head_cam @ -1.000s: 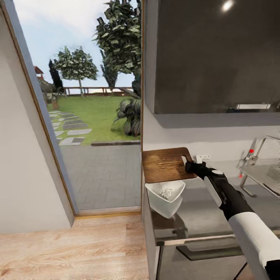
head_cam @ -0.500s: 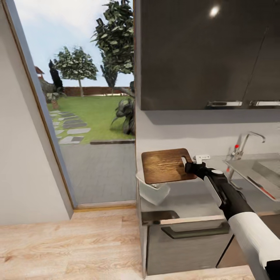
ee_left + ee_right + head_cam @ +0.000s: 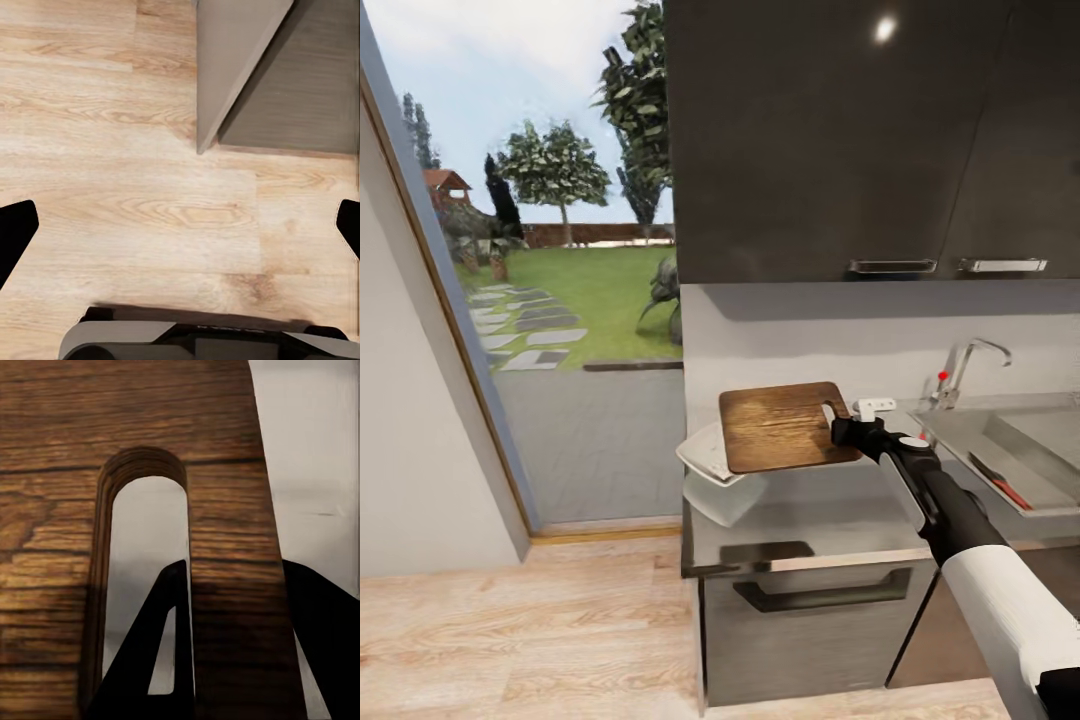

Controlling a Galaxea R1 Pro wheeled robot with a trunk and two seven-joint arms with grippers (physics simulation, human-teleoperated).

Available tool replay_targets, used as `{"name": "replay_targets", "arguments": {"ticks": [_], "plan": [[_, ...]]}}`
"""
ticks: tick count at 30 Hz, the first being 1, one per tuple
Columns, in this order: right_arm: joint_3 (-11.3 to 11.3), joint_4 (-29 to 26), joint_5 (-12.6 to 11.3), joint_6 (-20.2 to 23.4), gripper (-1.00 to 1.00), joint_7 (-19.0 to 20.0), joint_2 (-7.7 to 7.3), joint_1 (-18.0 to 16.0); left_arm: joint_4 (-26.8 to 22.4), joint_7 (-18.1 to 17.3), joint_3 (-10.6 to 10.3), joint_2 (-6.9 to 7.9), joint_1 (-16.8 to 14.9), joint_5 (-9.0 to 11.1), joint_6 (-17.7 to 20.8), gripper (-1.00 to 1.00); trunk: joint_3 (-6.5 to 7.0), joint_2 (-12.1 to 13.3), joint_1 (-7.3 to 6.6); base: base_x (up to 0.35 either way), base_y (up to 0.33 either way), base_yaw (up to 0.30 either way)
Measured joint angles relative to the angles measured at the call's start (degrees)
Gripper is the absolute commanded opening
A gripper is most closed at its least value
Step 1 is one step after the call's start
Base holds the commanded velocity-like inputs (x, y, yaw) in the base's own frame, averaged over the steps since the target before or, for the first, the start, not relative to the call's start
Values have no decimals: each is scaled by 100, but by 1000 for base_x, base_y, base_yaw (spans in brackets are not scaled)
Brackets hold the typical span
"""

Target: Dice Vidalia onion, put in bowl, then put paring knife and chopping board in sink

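Right wrist view: the chopping board (image 3: 135, 427), dark brown with horizontal grain, is lying across the right hand (image 3: 232, 645). One black finger (image 3: 150, 660) is showing through the slot-shaped handle hole; the other is sitting beyond the board's edge.

The held chopping board (image 3: 780, 427) hangs over the bowl (image 3: 712, 470); the countertop (image 3: 830, 510) toward the sink (image 3: 1000, 445) lies open.
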Motion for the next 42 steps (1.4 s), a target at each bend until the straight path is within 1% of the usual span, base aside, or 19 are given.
{"name": "replay_targets", "arguments": {"ticks": [4, 14, 19, 42], "plan": [[-6, 1, 38, 0, -100, -1, 37, 2, 13, 0, 0, 0, 1, 0, 0, 100, 0, 0, 0, 0, -283, 0], [-4, 2, 44, 0, -100, -9, 50, 3, 10, 6, 1, 0, 1, 0, 4, 100, 0, 0, 0, 0, -283, 36], [-7, 1, 43, 0, -100, -9, 50, 2, 8, 4, 1, 0, 1, 0, 4, 100, 0, 0, 0, 0, -283, 114], [-6, 27, 55, -1, -100, -18, 50, 2, 17, 6, 1, 0, 0, 0, 6, 100, 0, 0, 0, 0, -264, 2]]}}
